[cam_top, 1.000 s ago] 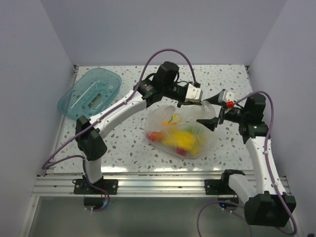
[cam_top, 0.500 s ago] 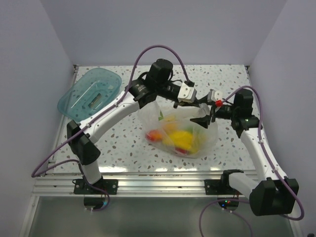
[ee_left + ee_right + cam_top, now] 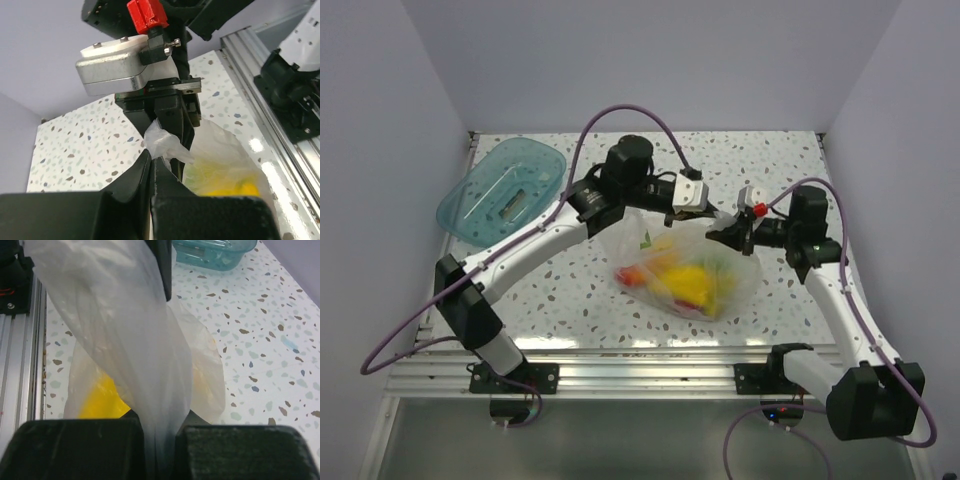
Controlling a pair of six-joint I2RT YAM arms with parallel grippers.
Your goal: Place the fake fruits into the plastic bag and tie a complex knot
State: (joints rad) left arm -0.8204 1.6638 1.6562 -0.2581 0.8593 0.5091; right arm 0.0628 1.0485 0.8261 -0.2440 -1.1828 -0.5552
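Note:
The clear plastic bag [image 3: 685, 272] lies on the table with the fake fruits [image 3: 688, 280] inside: yellow, red, orange and green pieces show through it. My left gripper [image 3: 712, 214] is shut on a bunched strip of the bag [image 3: 162, 142] at its upper edge. My right gripper [image 3: 725, 238] faces it from the right, shut on another gathered fold of the bag [image 3: 150, 390]. In the right wrist view the film runs up from between the fingers [image 3: 225, 450], with yellow fruit [image 3: 100, 400] behind it. The two grippers nearly touch above the bag's mouth.
A teal translucent tray [image 3: 505, 190] sits at the table's back left corner and also shows in the right wrist view [image 3: 210, 250]. The aluminium rail [image 3: 640, 365] runs along the near edge. Purple cables arc over both arms.
The right gripper, open a second ago, has moved left to the bag's top and shut on it. The left arm has risen a little, keeping its hold on the bag.

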